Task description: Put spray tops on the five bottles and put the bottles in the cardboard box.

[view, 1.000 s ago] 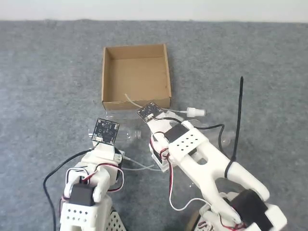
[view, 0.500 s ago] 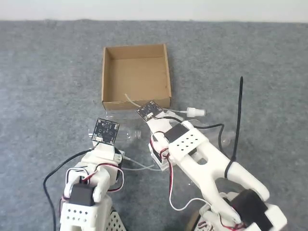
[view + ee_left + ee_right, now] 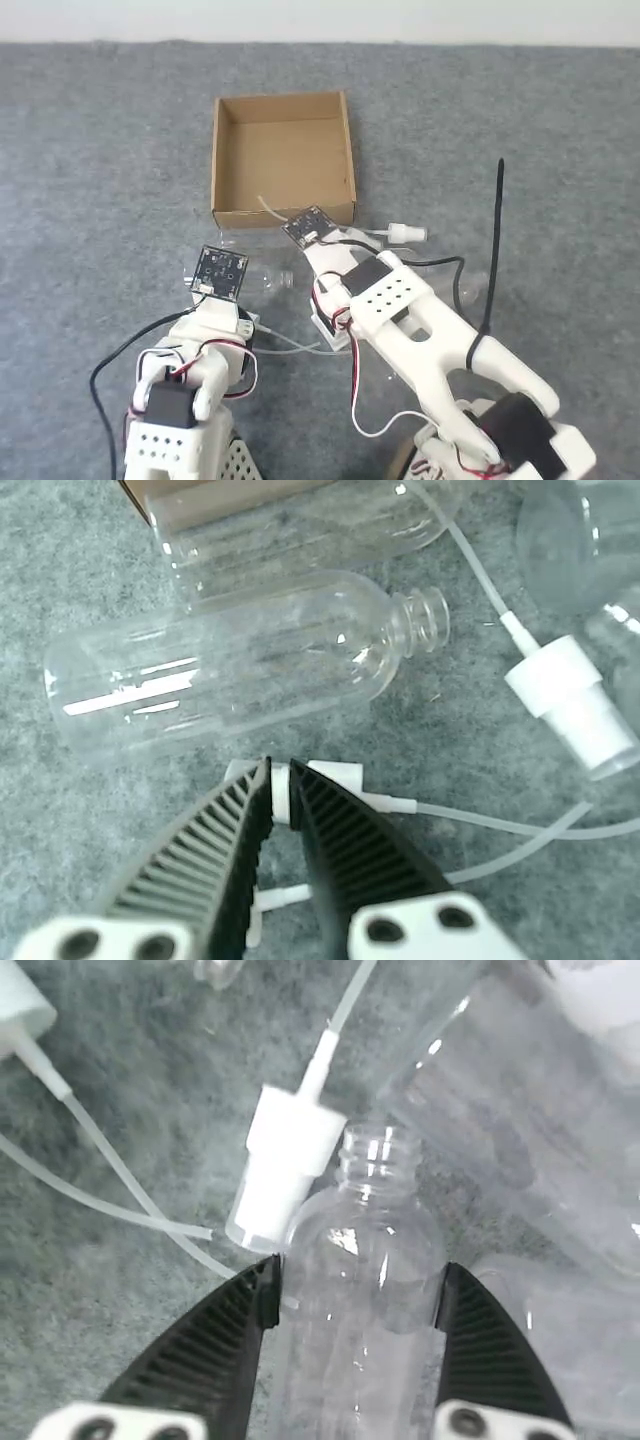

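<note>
High view: the cardboard box (image 3: 283, 160) sits on the grey mat (image 3: 100, 150), with both arms just before its near wall.

Left wrist view: the left gripper (image 3: 280, 785) is shut and empty above a small spray top (image 3: 335, 776). A clear bottle (image 3: 240, 670) lies on its side just beyond.

Right wrist view: the right gripper (image 3: 355, 1295) has its open fingers either side of a second bottle (image 3: 365, 1250). A loose spray top (image 3: 285, 1165) lies just beside its neck.

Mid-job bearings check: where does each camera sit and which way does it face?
High view: fixed above the table, looking down at the box; left arm and right arm show.
Left wrist view: on the left wrist, looking along the left gripper, shut and empty above a spray top.
Right wrist view: on the right wrist, looking along the right gripper, open around a bottle.
Shared: high and left wrist views both show the box.
</note>
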You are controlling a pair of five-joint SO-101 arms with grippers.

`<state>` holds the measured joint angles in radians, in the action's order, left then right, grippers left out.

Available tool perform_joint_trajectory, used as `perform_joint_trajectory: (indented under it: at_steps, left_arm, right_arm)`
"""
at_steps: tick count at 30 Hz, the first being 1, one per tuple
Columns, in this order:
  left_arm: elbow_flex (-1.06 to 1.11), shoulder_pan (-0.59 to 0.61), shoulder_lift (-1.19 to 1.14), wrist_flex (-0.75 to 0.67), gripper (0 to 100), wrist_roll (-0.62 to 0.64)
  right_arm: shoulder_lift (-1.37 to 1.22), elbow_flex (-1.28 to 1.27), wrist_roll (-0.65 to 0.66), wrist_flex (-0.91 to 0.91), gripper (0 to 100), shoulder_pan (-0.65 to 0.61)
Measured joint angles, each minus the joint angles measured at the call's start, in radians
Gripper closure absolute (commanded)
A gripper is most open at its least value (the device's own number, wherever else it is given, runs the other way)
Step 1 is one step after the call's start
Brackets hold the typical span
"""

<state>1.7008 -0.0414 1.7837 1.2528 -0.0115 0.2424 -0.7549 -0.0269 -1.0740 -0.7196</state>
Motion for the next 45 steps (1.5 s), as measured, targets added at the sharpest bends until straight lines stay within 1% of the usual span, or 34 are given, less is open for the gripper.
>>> perform_joint_trajectory:
  at_steps: [10,14,20,24,30,33,39,45]
  left_arm:
    - [0.000,0.000,0.000,0.000,97,0.000]
    - [0.000,0.000,0.000,0.000,97,0.000]
    - [0.000,0.000,0.000,0.000,97,0.000]
    - [0.000,0.000,0.000,0.000,97,0.000]
    - [0.000,0.002,0.000,0.000,97,0.000]
    - [0.000,0.002,0.000,0.000,97,0.000]
    - [0.000,0.000,0.000,0.000,97,0.000]
    - [0.000,0.000,0.000,0.000,97,0.000]
  right_arm:
    - [-0.003,0.000,0.000,0.029,79.6,0.003]
    - [-0.066,0.012,0.000,0.038,79.8,0.003]
    - [-0.120,0.049,0.000,0.038,88.9,0.031]
    - [-0.118,0.049,0.000,0.038,89.5,0.054]
    - [0.006,0.043,0.000,-0.028,89.7,0.060]
    - [0.086,0.002,0.000,-0.037,89.7,0.061]
    - [0.287,-0.069,0.000,-0.066,89.8,0.064]
    - [0.460,-0.071,0.000,-0.138,89.8,0.063]
